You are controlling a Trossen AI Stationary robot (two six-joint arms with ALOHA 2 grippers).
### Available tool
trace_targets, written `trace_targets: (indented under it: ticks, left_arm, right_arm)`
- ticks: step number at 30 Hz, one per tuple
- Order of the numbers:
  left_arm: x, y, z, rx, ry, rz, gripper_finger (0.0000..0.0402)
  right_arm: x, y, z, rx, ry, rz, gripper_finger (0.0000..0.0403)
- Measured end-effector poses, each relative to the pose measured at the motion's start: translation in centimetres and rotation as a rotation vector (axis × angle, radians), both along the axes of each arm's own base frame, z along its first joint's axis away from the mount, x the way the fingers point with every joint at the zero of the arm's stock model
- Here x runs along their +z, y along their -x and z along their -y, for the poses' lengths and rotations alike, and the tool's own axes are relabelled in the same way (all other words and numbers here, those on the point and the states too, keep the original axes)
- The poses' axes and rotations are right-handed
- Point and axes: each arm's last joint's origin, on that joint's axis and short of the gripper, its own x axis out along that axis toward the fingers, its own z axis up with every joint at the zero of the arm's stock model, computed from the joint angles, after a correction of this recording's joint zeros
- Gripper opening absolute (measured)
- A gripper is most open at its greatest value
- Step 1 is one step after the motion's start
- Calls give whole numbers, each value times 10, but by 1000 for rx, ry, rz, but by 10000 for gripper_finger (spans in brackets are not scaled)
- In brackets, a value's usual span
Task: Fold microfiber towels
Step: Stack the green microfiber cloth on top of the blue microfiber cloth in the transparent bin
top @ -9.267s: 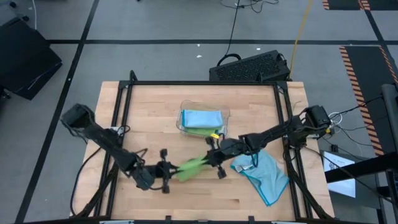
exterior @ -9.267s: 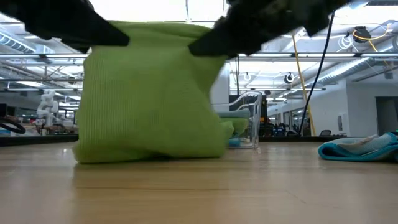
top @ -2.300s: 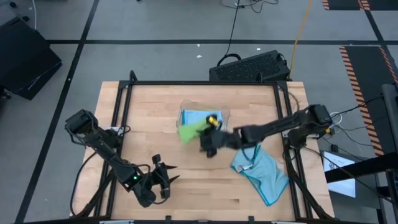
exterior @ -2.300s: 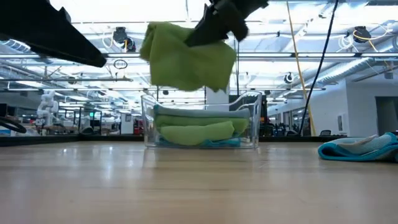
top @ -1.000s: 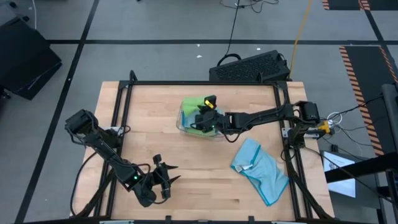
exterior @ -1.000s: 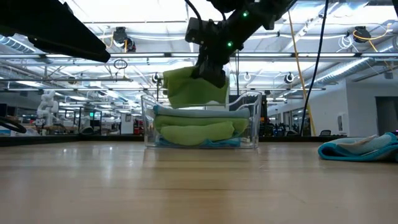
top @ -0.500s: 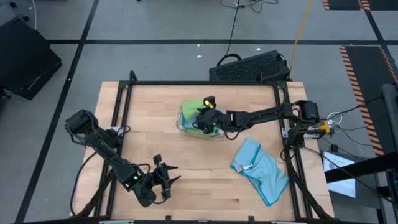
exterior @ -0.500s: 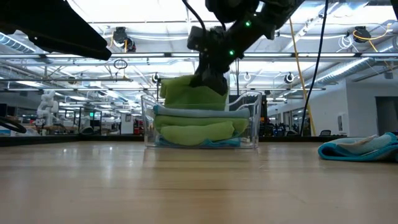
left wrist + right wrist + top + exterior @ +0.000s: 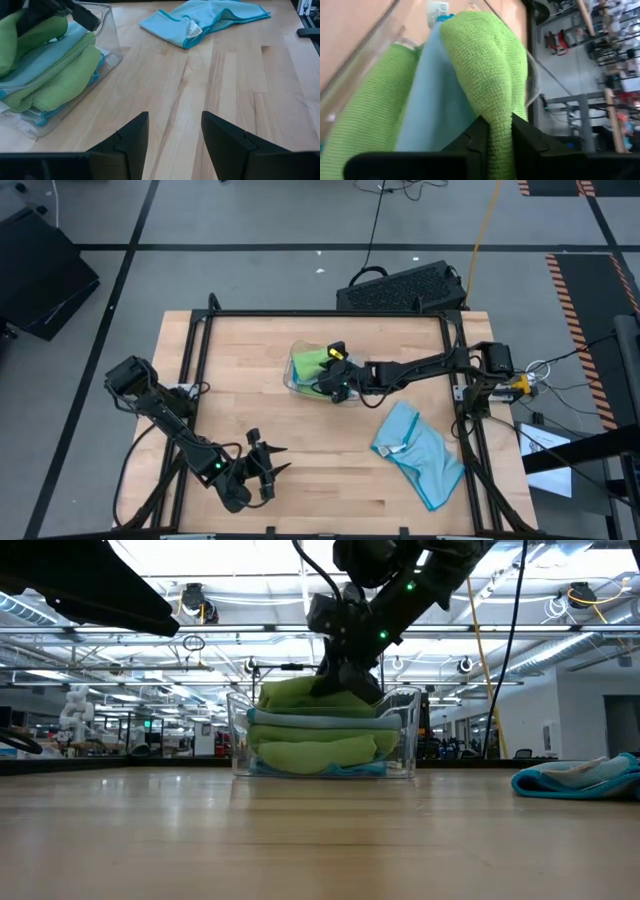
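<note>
Right wrist view alone: right end effector (image 9: pixel 495 131) clamped on green towel (image 9: pixel 485 60); left end effector (image 9: pixel 172 132) apart.

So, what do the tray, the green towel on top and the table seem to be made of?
Tray: likely clear hard plastic; the folded stack shows through its glossy walls.
Green towel: soft knitted-looking cloth, matte, with a fine looped grain, probably microfiber.
Table: light wood planks with visible grain and seams, smooth finish.
</note>
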Motion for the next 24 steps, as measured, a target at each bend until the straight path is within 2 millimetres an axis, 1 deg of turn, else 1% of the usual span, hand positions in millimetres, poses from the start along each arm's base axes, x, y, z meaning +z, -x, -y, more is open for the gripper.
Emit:
trace_targets:
  ticks: [8, 15, 18, 20, 24]
  left_arm:
    - [0, 0, 0, -4, -8, -3, 186]
    - [0, 0, 0, -5, -8, -3, 186]
    - [0, 0, 0, -5, -7, -3, 186]
    - [0, 0, 0, -5, -7, -3, 186]
    - [0, 0, 0, -9, -4, -2, 186]
  right_arm:
    - [-3, 0, -2, 23, -136, 24, 116]
    - [-3, 0, -3, 28, -230, 51, 152]
    - [1, 2, -1, 8, -257, 69, 162]
    - [7, 6, 3, -5, -307, 87, 168]
    - [20, 15, 9, -22, -469, 121, 176]
